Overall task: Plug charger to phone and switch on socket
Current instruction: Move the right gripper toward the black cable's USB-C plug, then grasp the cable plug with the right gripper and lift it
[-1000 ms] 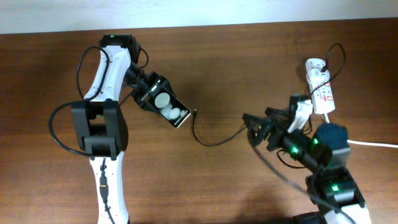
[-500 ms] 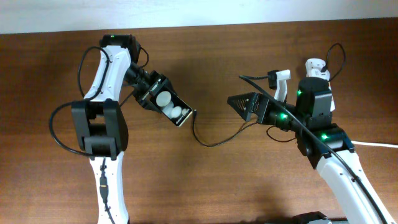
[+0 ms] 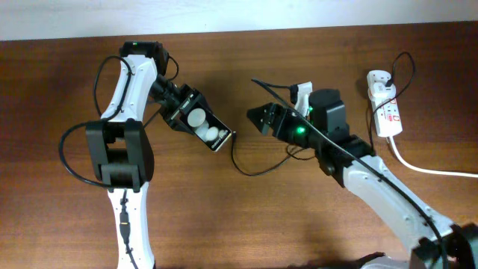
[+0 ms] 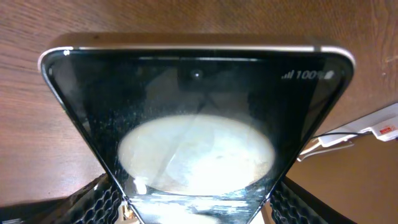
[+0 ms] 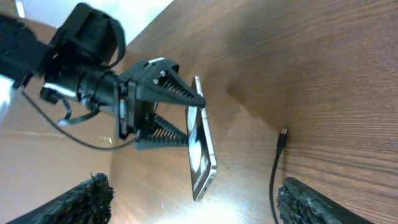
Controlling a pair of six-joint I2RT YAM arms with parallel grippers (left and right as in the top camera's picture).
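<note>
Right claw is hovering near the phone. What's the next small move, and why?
Probably lower the right claw onto the charger's plug tip and close on it. The tip lies loose on the table beside the phone, which the left claw holds up on edge. The right claw is open and empty, so nothing can be plugged yet.

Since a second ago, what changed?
The right gripper swung from near the socket toward the phone, open and empty. Unchanged: the left gripper clamps the phone, and the charger's plug tip lies on the wood, unplugged.
</note>
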